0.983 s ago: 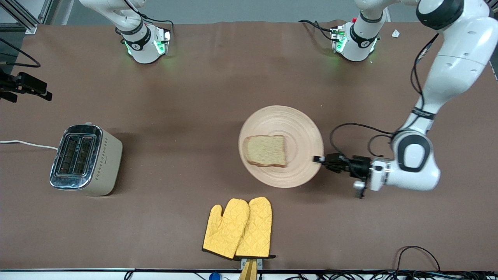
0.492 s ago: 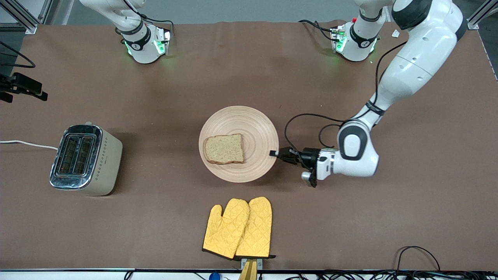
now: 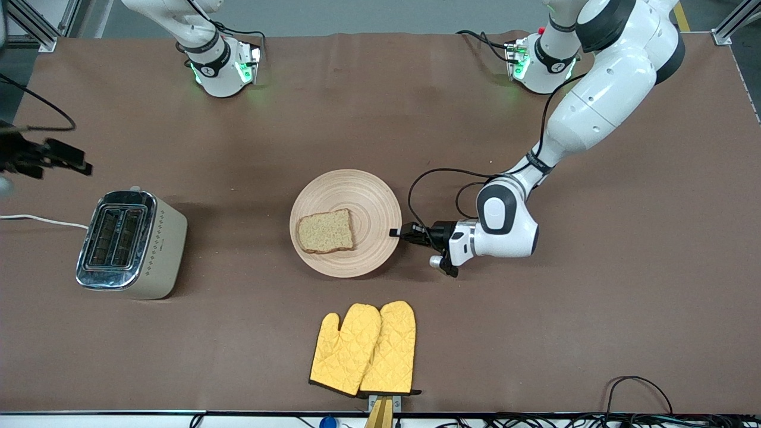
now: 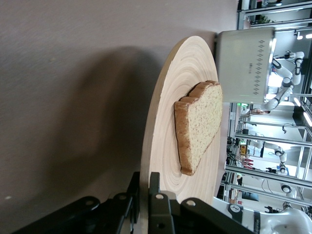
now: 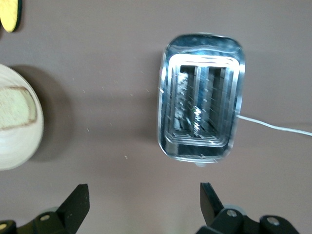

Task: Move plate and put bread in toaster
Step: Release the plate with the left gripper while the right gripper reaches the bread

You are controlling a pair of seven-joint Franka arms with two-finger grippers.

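Note:
The light wooden plate (image 3: 370, 205) is near the middle of the table with the brown bread slice (image 3: 325, 230) lying on it. My left gripper (image 3: 399, 233) is shut on the plate's rim at the edge toward the left arm's end. The left wrist view shows its fingers clamping the plate (image 4: 165, 126) under the bread (image 4: 200, 124). The beige toaster (image 3: 128, 244) stands at the right arm's end with both slots up and empty. My right gripper (image 3: 71, 160) hangs open and empty in the air by the toaster (image 5: 200, 117), also open in its wrist view (image 5: 144, 195).
A pair of yellow oven mitts (image 3: 364, 348) lies nearer the front camera than the plate. The toaster's white cord (image 3: 41, 221) runs off the table's end. Brown table between the plate and the toaster is bare.
My left gripper has carried the plate with the bread toward the right arm's end, closer to the toaster. My right gripper has shifted slightly near the toaster.

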